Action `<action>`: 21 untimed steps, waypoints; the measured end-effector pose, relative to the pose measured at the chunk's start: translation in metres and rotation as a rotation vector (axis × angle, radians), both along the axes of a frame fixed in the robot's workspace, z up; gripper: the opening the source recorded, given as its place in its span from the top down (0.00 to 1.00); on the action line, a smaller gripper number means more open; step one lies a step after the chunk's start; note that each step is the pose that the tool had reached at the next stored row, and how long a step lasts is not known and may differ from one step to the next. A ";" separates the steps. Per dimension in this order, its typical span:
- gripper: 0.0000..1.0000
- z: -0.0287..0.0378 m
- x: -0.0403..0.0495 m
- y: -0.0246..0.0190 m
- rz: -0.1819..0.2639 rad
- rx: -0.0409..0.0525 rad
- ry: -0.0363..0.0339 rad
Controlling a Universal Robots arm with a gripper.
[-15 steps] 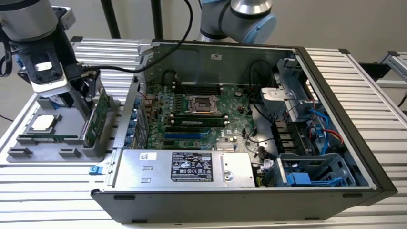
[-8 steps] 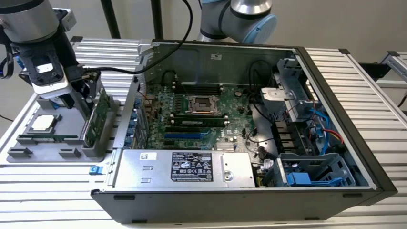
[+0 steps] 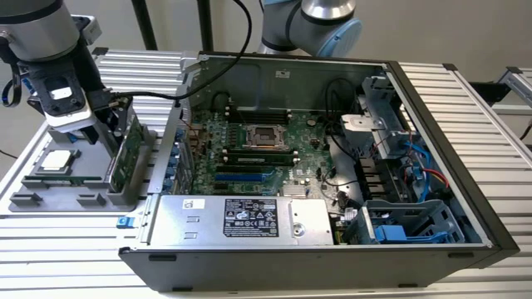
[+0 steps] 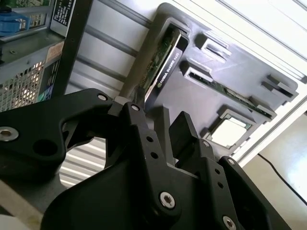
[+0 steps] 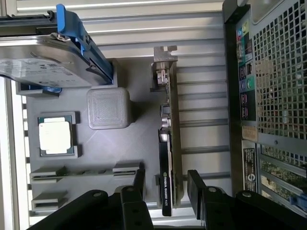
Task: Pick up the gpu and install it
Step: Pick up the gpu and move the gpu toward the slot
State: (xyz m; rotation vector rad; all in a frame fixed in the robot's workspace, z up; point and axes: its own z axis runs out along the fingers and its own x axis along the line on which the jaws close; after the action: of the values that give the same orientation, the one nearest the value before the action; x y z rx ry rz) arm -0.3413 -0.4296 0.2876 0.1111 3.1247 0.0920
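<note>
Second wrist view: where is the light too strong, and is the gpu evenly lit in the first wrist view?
In the second wrist view the table slats are washed out to white and the gripper is a dark mass; in the first wrist view the gpu is evenly lit, but glare lies on the hard drive.

Ribbed silver aluminium worktop [image 3: 465, 106], unevenly lit; behind it, pale plain wall [image 3: 176, 25] and black upright post [image 3: 146, 25]; below, beige floor [image 4: 288, 163].
</note>
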 end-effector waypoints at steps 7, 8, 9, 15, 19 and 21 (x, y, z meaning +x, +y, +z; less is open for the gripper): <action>0.00 -0.0044 0.0000 0.0000 0.000 0.0000 0.0000; 0.00 -0.0050 0.0000 0.0000 0.000 0.0000 0.0000; 0.00 -0.0056 0.0000 0.0000 0.000 0.0000 -0.0001; 0.00 -0.0092 0.0000 0.0000 0.000 0.0000 0.0000; 0.00 -0.0118 0.0000 0.0000 0.000 0.0000 -0.0001; 0.00 -0.0132 0.0000 0.0000 0.000 0.0000 0.0000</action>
State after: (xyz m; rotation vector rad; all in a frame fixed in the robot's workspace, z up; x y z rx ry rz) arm -0.3413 -0.4296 0.2744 0.1111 3.1246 0.0920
